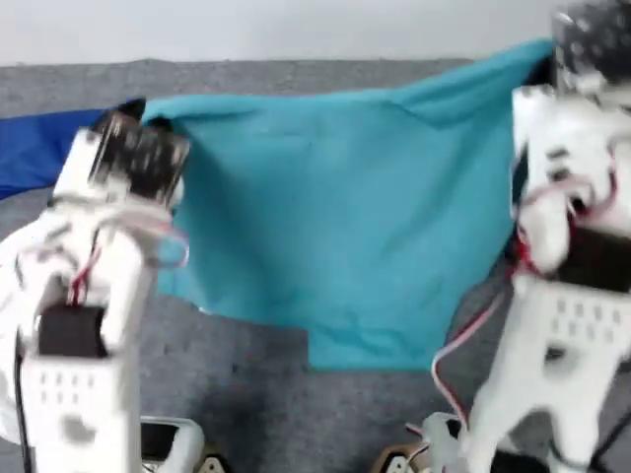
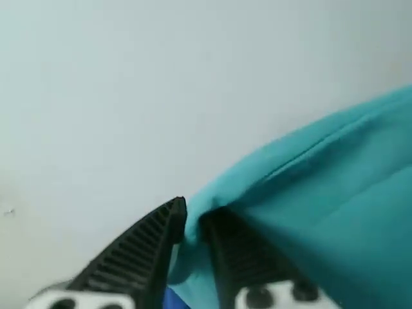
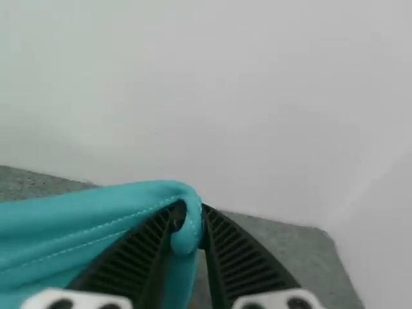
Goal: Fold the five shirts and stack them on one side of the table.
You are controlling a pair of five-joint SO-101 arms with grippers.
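Note:
A teal shirt point(image 1: 345, 217) hangs stretched in the air between my two arms, its lower edge drooping over the grey table point(image 1: 256, 404). My left gripper point(image 2: 192, 222) is shut on the teal shirt point(image 2: 322, 193) at one upper corner; in the high view that arm point(image 1: 108, 207) stands at the left. My right gripper point(image 3: 188, 222) is shut on a bunched edge of the teal shirt point(image 3: 84, 219) at the other upper corner, with its arm point(image 1: 572, 197) at the right. A blue shirt point(image 1: 39, 148) lies at the far left of the table.
A white wall point(image 1: 296, 30) rises behind the table's far edge. Red and white cables point(image 1: 463, 355) hang from the right arm near the front edge. The arm bases point(image 1: 177, 443) sit at the front of the table.

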